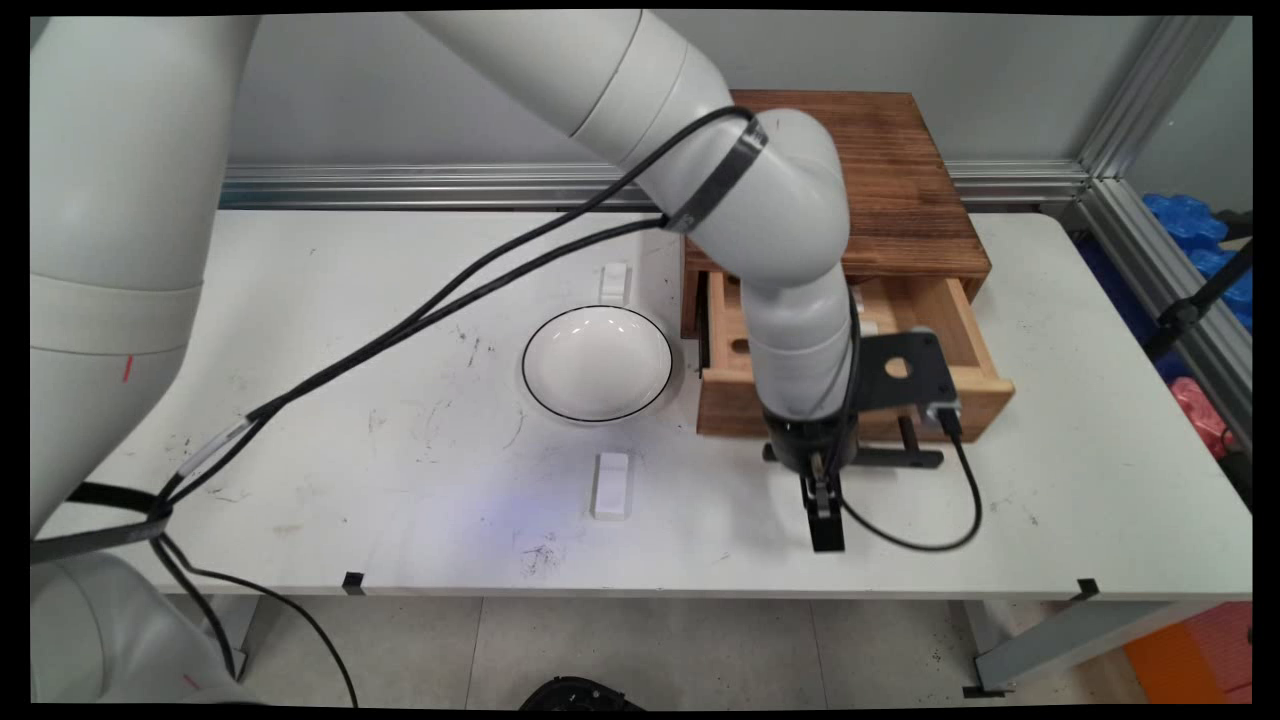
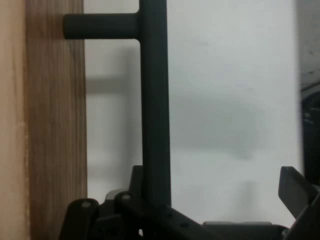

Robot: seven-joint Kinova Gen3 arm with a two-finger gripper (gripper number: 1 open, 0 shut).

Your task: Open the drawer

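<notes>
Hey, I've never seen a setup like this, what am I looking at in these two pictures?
It is a white robot arm at a white table. One picture looks down from above the table; the other comes from a camera on the hand. The black gripper is open and holds nothing; the black handle of an open wooden drawer runs between its fingers. A white bowl and two small white blocks also lie there.

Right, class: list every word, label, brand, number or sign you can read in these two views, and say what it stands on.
None: no readable text shows on the wooden drawer box, the white bowl, the drawer handle or the table in either view.
</notes>
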